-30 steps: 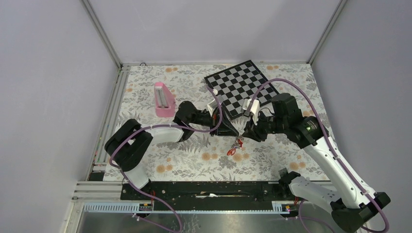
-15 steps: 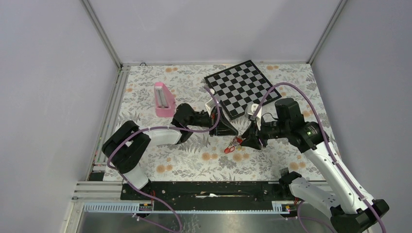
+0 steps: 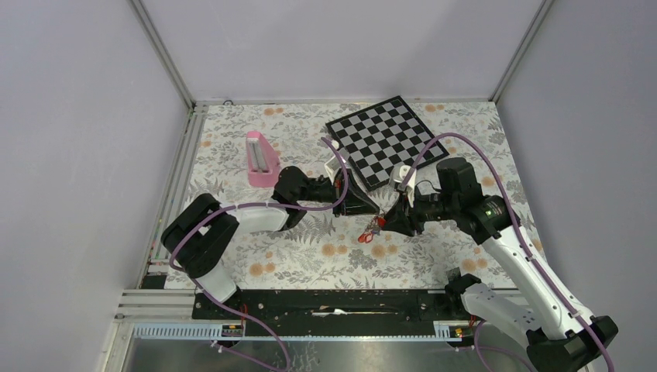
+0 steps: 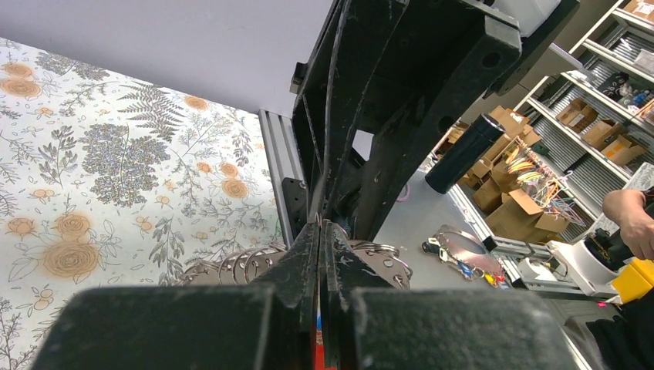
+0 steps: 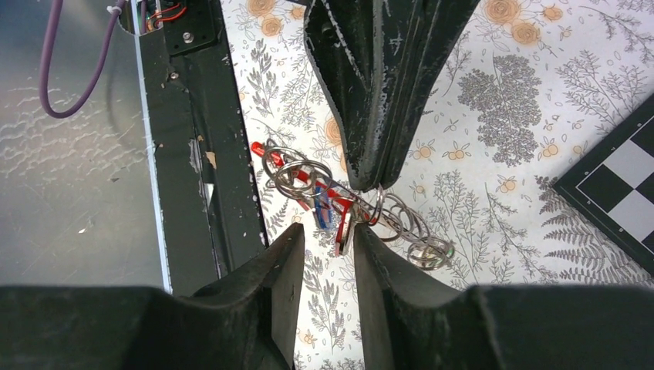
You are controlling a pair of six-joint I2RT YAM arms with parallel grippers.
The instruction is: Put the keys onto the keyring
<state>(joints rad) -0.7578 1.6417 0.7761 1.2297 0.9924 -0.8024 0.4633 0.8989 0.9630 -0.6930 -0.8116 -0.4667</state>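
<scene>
The keyring (image 3: 371, 231), a long loop with a red side, hangs above the floral table between the two arms. My left gripper (image 3: 366, 208) is shut on it; a red sliver shows between its pressed jaws (image 4: 320, 227). Several keys (image 5: 414, 232) on steel split rings are strung along the loop on both sides of that grip, and a blue tag (image 5: 324, 216) shows among them. My right gripper (image 5: 328, 229) stands open just below, its jaws a narrow gap apart. The keyring's lower end (image 5: 342, 233) hangs at the tip of its right finger.
A pink block (image 3: 260, 158) lies at the back left of the table. A chessboard (image 3: 385, 139) lies at the back centre, just behind both wrists. The black base rail (image 3: 333, 302) runs along the near edge, in front of the hanging keys.
My right gripper has moved only slightly, at the keyring's lower end. The left gripper and the keyring have barely shifted, still gripped.
</scene>
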